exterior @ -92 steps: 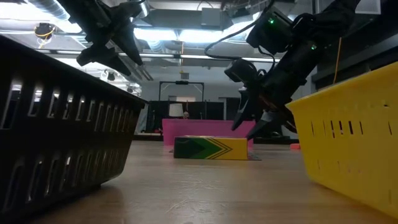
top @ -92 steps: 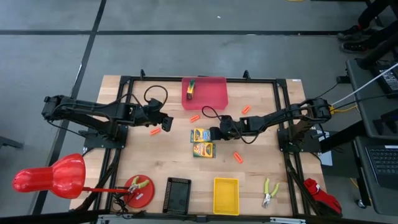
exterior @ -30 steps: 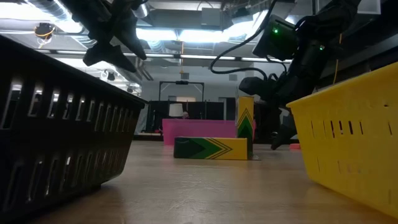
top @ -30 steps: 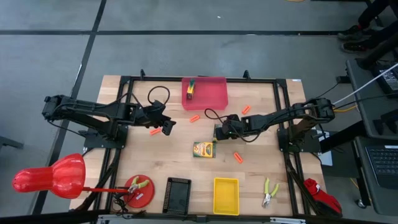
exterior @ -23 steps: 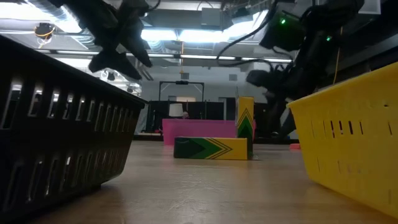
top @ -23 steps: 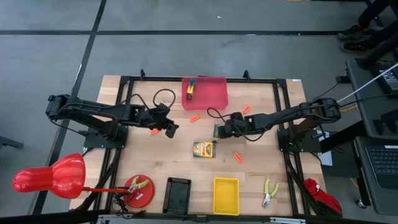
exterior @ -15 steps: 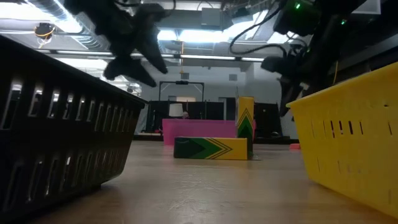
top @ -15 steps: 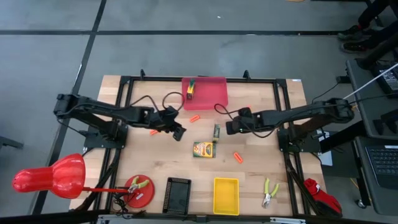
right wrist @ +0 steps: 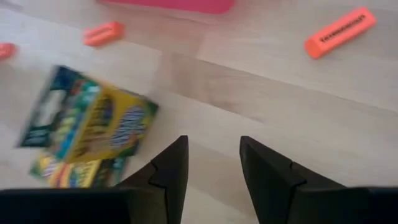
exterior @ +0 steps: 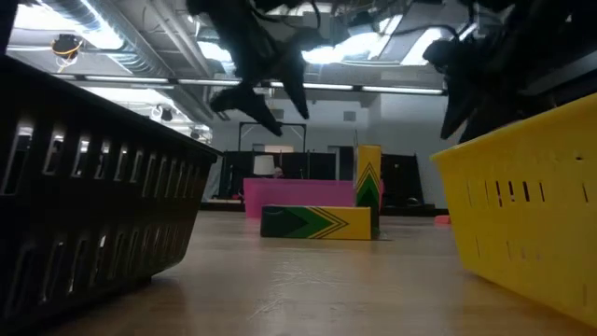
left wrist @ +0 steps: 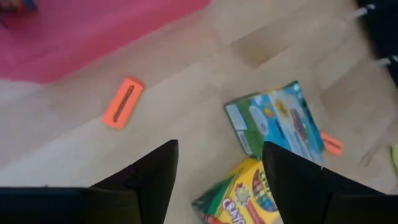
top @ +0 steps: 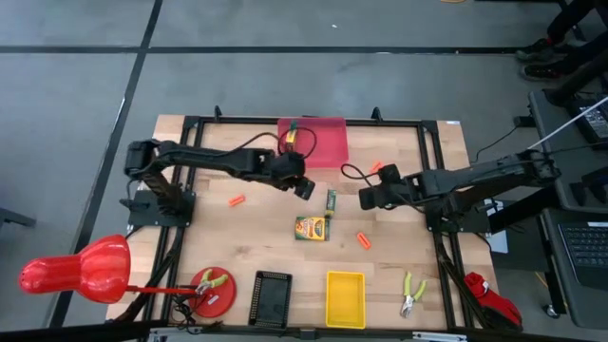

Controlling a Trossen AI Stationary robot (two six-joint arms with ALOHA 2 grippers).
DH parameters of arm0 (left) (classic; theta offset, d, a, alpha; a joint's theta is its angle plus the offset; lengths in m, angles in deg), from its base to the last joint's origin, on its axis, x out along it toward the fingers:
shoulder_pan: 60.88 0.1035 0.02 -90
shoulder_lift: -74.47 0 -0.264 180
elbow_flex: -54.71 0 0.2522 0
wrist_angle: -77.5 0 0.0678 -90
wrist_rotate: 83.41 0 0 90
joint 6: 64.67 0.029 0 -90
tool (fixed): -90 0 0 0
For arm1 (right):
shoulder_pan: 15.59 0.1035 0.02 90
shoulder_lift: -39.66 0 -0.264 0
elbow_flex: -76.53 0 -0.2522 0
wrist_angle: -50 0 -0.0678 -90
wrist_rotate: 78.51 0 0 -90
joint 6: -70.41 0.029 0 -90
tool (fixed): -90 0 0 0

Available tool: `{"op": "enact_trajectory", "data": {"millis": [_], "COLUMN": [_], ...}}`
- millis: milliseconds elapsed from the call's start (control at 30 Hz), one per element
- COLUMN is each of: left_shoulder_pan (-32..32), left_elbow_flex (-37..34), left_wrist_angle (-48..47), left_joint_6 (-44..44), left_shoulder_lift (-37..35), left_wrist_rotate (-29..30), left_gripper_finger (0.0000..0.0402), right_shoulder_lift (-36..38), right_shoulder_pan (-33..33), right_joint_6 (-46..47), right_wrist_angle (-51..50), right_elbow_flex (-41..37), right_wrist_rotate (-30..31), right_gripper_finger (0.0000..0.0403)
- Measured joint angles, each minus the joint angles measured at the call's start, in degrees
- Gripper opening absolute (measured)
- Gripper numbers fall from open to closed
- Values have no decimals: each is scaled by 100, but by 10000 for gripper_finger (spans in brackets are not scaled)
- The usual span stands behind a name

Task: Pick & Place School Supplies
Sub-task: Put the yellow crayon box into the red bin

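The left gripper [top: 306, 189], fingers [left wrist: 158, 174] parted and empty, is held above the table [top: 247, 249] beside the pink tray [top: 323, 142]. The right gripper [top: 365, 198], also released, is seen right of the upright crayon box [top: 331, 199]. A flat crayon box [top: 311, 228] is laid just nearer.

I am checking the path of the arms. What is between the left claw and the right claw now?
In the high view, one crayon box stands on edge between the left claw and the right claw; otherwise bare table.
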Motion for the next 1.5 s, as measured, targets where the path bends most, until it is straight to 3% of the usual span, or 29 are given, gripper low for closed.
{"op": "enact_trajectory", "data": {"millis": [267,500,1000,1267,1500], "left_shoulder_pan": [53,-127,-277,-267,-185], "left_elbow_flex": [729,1220,1240,1233,1227], "left_wrist_angle": [-150,-110,389,394,316], "left_joint_6": [-540,-831,-1350,-1369,-1325], "left_shoulder_lift": [786,1093,1279,1462,1466], "left_wrist_rotate": [-609,-584,-384,-461,-517], "left_gripper_finger": [257,258,257,226,167], "right_shoulder_lift": [469,626,670,677,695], "right_shoulder_pan": [413,523,614,614,618], "right_joint_6": [-341,-815,-1196,-1237,-1241], "right_wrist_angle": [-59,-40,6,102,109], "right_elbow_flex": [-1,-1,-3,-3,-3], "right_wrist_rotate": [201,246,337,349,332], "right_gripper_finger": [149,149,149,148,148]}}
